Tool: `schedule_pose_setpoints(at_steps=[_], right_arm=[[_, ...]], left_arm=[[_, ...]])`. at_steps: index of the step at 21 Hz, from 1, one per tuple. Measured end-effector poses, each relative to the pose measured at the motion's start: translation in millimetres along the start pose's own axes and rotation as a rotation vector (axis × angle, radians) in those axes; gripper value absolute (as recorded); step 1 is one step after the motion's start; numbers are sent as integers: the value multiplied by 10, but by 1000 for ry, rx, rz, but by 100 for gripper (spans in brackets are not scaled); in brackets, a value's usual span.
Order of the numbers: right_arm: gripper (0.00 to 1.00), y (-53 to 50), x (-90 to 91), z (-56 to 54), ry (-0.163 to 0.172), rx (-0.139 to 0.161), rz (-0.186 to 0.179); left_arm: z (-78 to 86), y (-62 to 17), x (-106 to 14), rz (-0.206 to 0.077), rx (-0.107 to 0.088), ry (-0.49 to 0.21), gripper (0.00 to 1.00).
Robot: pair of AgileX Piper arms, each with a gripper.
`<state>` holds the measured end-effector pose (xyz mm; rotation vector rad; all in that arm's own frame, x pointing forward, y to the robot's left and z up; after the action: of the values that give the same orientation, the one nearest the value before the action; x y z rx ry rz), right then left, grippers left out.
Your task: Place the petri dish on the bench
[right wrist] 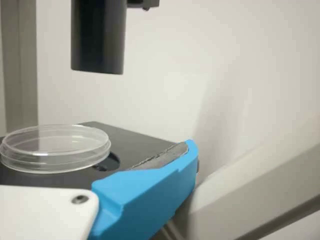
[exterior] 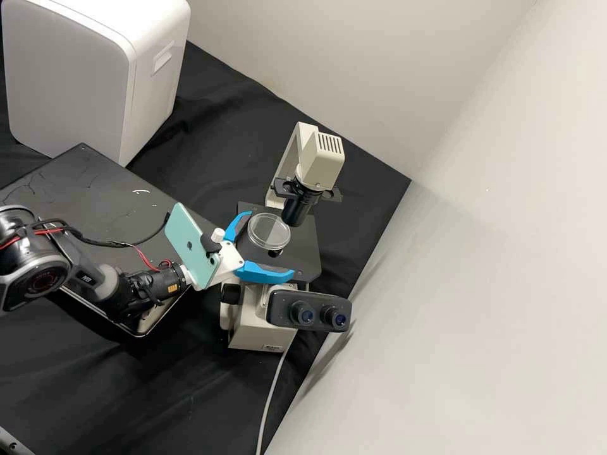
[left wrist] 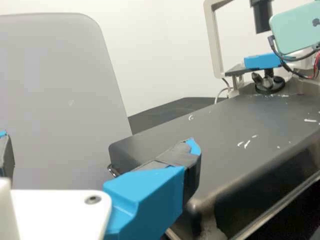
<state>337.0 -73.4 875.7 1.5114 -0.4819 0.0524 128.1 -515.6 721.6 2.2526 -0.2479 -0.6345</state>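
Petri dish (exterior: pixel 269 230) is lying flat, circular, axis upright, by the microscope stage's (exterior: pixel 306 243) arm-side edge, facing the released right pincer (exterior: pixel 269 244); left pincer (left wrist: pixel 97 140) is likewise gaping.

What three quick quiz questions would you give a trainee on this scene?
1. True or false: the dish lies on the bench.
2. The right claw is: A) open, B) shut on the dish, C) shut and empty.
3. What does the dish rest on?
Key: 1 false; 2 A; 3 the microscope stage.
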Motion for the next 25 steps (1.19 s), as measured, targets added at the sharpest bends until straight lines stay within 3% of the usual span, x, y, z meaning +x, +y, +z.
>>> schedule_pose_setpoints(at_steps=[4, 10, 13, 14, 15, 25], right_arm=[[100, -21, 36, -22, -15, -11, 24], [100, -37, 36, -45, -20, -8, 29], [100, -29, 31, -65, -25, -5, 19], [100, -40, 64, -87, -21, 5, -5], [100, -56, 93, -138, 3, 0, -25], [100, -22, 108, -168, -9, 12, -32]], left_arm=[[0, -1, 0, 0, 0, 0, 100], [-26, 1, 6, 1, -2, 14, 100], [-32, 1, 8, 1, -2, 18, 100], [-32, 1, 8, 1, -2, 18, 100], [-38, 1, 9, 1, -2, 21, 100], [-45, 2, 10, 1, -1, 25, 100]])
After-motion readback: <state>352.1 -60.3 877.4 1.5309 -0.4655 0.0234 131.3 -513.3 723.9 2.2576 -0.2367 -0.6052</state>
